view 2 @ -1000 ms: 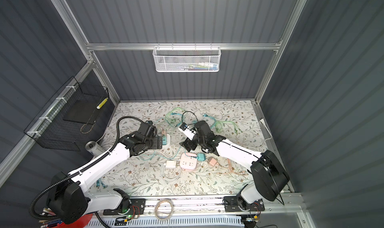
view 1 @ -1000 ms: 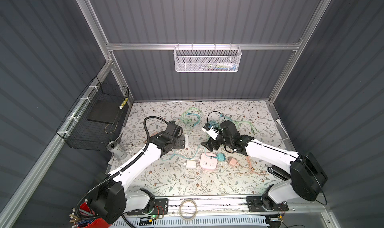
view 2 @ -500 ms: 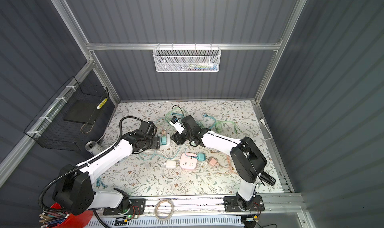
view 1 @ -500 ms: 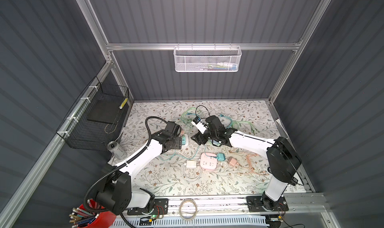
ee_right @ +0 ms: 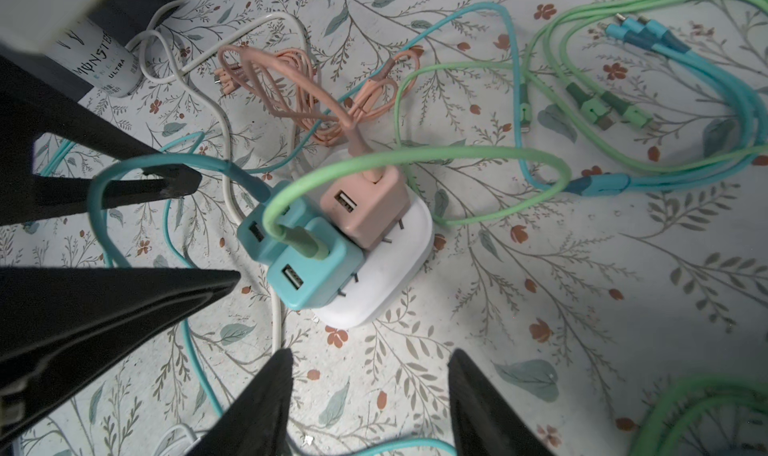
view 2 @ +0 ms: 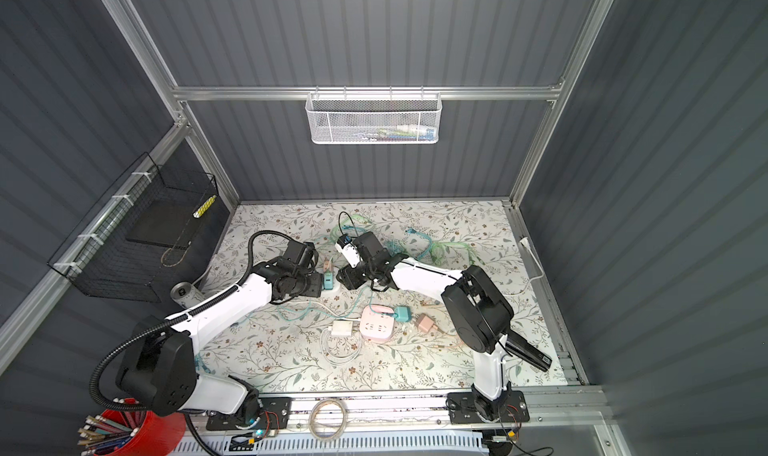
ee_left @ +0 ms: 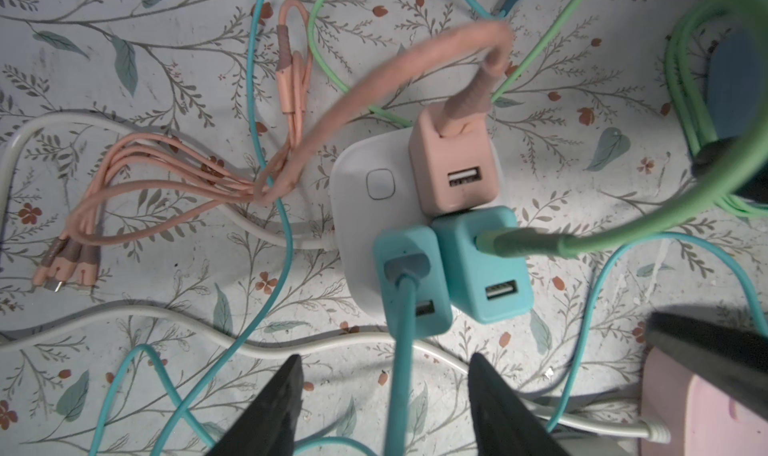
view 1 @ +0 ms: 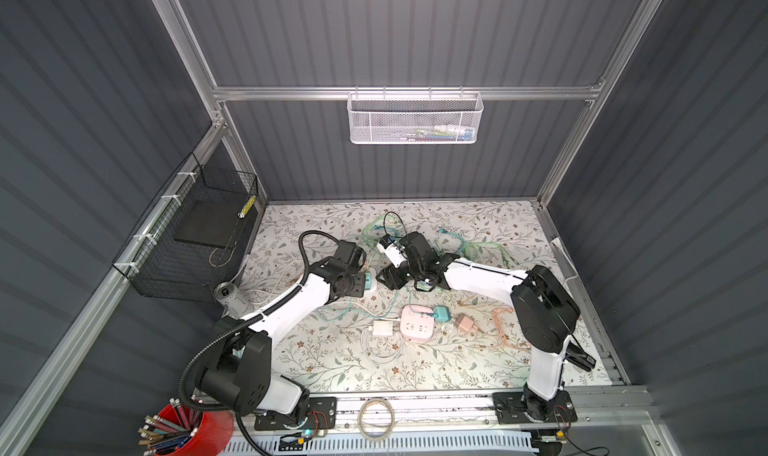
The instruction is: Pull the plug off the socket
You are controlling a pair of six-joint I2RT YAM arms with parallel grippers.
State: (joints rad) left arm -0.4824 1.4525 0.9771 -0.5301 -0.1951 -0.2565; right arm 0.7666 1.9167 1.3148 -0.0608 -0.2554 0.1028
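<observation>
Floral-print table spreads across the grey cell, and both arms lean in over its middle, their wrists almost meeting in both top views. The left gripper hangs over the white socket, its two black fingers parted and clasping nothing. The right gripper hovers beside the same block from the opposite side, its fingers likewise spread and empty. The white socket lies flat on the table between the two grippers, largely covered by them from above. A pink socket lies nearer the front edge, well apart from both grippers. Three plugs stand in the white socket, packed tight together: a pink plug, a teal plug and a second teal plug. Another teal adapter touches the pink socket's side, with a white charger just beside that block and a small pink adapter near it. A pink cable rises from the pink plug, a green cable enters the second teal plug, and a teal cable leaves the first, passing through the gap between the left fingers without touching either. Short empty slots in the white socket show beside the plugs from the right wrist camera.
</observation>
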